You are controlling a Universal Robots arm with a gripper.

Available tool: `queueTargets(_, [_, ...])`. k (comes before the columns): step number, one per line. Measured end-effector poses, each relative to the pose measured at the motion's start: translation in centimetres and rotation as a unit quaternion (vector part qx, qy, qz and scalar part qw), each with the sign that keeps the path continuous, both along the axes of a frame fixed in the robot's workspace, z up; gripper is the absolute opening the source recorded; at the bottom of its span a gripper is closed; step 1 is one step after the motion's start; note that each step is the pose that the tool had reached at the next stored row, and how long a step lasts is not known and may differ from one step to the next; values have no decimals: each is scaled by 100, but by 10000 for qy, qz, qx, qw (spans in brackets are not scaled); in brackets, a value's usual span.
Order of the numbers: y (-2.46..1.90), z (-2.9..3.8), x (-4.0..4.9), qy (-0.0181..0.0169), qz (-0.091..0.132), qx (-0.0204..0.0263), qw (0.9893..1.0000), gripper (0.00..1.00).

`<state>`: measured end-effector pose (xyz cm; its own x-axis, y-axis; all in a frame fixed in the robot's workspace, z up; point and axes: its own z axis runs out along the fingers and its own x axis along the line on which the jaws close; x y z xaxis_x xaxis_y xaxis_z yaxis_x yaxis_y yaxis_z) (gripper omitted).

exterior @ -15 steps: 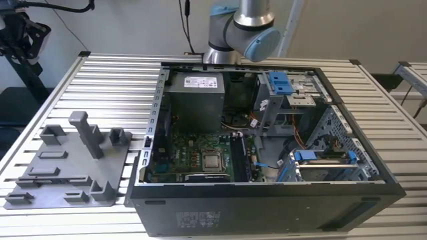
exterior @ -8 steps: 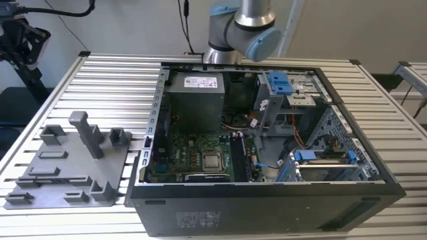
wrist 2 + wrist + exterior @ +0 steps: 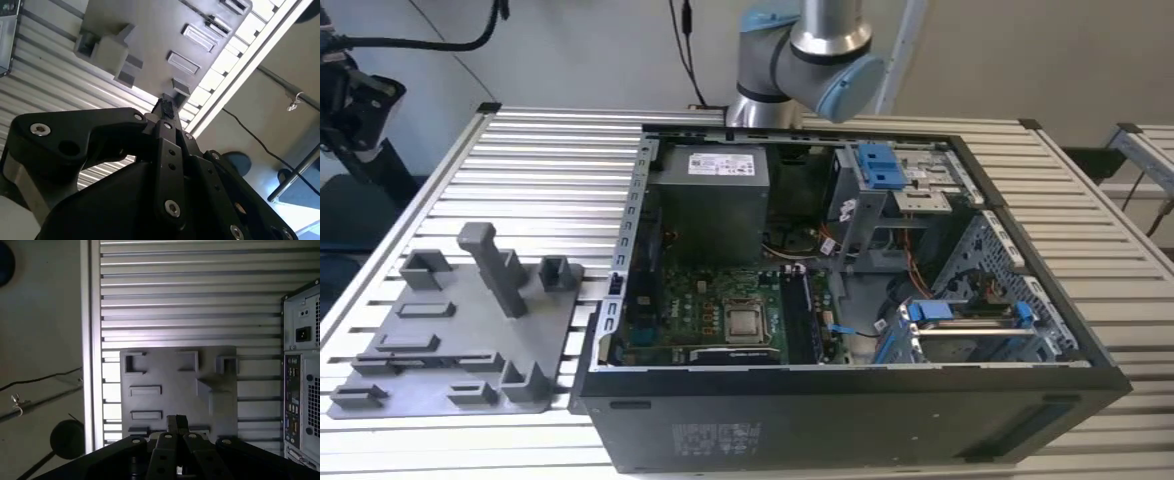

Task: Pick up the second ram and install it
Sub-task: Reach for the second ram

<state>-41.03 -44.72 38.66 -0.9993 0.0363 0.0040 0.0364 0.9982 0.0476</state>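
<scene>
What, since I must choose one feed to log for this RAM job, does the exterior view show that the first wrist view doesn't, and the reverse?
From the exterior view you get the open inside of the computer case: the motherboard, the power supply, and the arm behind the case. From the first wrist view you get instead the gripper in front of the plate, the case's rear panel with its ports, and a cable on the floor. Shared: the grey holder plate with its raised blocks, lying on the slatted table beside the case.

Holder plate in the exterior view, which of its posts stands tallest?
The slim post standing between two far-edge blocks; every other piece sits much lower.
</scene>
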Motion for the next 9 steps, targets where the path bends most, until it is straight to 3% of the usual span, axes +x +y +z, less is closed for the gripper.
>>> queueTargets(9, [-350, -23, 10, 21, 0, 1, 10000, 11])
